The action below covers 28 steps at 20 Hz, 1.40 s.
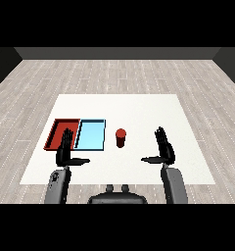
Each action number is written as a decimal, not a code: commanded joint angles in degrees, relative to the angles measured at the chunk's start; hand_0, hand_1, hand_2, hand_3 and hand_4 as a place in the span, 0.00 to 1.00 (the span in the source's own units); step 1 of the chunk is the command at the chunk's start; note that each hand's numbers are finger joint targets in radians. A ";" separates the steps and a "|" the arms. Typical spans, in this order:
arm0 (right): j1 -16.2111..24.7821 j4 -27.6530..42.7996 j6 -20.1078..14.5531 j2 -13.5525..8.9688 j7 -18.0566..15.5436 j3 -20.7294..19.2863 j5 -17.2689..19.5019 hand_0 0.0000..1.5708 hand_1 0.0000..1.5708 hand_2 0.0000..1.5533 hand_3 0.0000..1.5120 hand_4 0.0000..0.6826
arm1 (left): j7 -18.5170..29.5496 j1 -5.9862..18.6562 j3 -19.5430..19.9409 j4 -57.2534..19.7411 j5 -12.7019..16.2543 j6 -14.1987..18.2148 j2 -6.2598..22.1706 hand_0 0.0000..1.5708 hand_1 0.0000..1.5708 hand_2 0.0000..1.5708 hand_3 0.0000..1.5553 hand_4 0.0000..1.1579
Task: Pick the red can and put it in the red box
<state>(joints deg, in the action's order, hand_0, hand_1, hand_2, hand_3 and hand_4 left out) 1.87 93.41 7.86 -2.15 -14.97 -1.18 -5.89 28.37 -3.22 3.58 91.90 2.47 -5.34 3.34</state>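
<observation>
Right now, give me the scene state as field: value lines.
red can: upright on the table, right of both trays, untouched
red tray: leftmost, nothing in it
light blue tray: beside the red tray, on its right
left hand: open, fingers straight, in front of the trays
right hand: open, right of the can
task: not started

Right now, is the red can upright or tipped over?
Upright. The red can stands on its base on the white table, its round top facing up, right of the light blue tray, untouched by either robot hand.
</observation>
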 commanded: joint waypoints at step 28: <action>-9.31 -17.09 -9.75 2.15 -4.00 13.13 -5.34 0.00 0.00 0.00 0.00 0.00 | -2.84 0.90 1.72 2.36 2.23 -0.95 -0.01 0.00 0.00 0.00 0.00 0.00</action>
<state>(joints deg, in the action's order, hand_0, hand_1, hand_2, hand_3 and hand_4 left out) -10.17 73.24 -1.49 -0.02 -20.16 10.72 -11.79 26.57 -2.99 5.40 93.55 5.05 -7.20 3.68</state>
